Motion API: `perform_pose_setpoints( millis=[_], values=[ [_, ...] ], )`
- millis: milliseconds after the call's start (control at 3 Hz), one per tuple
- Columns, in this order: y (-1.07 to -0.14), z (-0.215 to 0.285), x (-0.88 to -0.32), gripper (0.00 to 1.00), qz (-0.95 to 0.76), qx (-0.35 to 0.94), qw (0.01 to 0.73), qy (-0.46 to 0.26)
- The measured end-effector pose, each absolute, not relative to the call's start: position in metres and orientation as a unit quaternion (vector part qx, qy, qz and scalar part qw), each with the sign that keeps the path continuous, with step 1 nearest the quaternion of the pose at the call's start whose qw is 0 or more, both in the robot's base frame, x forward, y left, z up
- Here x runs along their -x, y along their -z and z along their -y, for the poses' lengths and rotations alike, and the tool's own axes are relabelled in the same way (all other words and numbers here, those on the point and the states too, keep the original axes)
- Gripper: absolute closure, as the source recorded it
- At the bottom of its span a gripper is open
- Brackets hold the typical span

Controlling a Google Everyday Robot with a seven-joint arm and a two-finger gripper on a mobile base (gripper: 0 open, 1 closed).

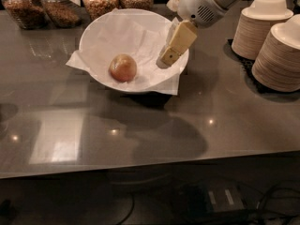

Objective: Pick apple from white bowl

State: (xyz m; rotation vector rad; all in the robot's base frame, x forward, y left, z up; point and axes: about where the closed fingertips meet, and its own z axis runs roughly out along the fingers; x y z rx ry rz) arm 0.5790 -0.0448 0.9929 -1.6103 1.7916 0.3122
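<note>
At the back left of the grey counter (140, 130), a row of glass jars (58, 6) filled with dry goods is seen, standing just behind the white bowl (96, 36). The bowl is set left of centre, lined with crinkled white paper (75, 62) whose corners stick out over the rim at the left and at the front right. The apple (123, 68) is found lying in the bottom of the bowl, slightly toward its near side, with paper bared all around it.

To the right of the apple and a little higher, the gripper (169, 54) is held over the bowl's right rim, tilted down and leftward toward the fruit but apart from it. It is spread fully open; nothing is seen to be held in it. A strip of bare lining is left between its tip and the apple.

Further right, two stacks of beige paper bowls (265, 25) are placed on a black mat (243, 62), near the arm's right side. In front of the bowl, a broad reflective stretch of counter is seen reaching to the near edge, below which cables (225, 200) are seen lying.
</note>
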Motion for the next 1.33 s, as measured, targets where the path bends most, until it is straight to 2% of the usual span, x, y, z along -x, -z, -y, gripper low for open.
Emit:
perform_pose_setpoints(
  millis=[667, 1333],
  values=[
    [-0.986, 0.035, -0.588, 0.00, -0.684, 0.626, 0.355, -0.123],
    [-0.958, -0.002, -0.622, 0.00, -0.657, 0.643, 0.364, -0.149]
  ],
)
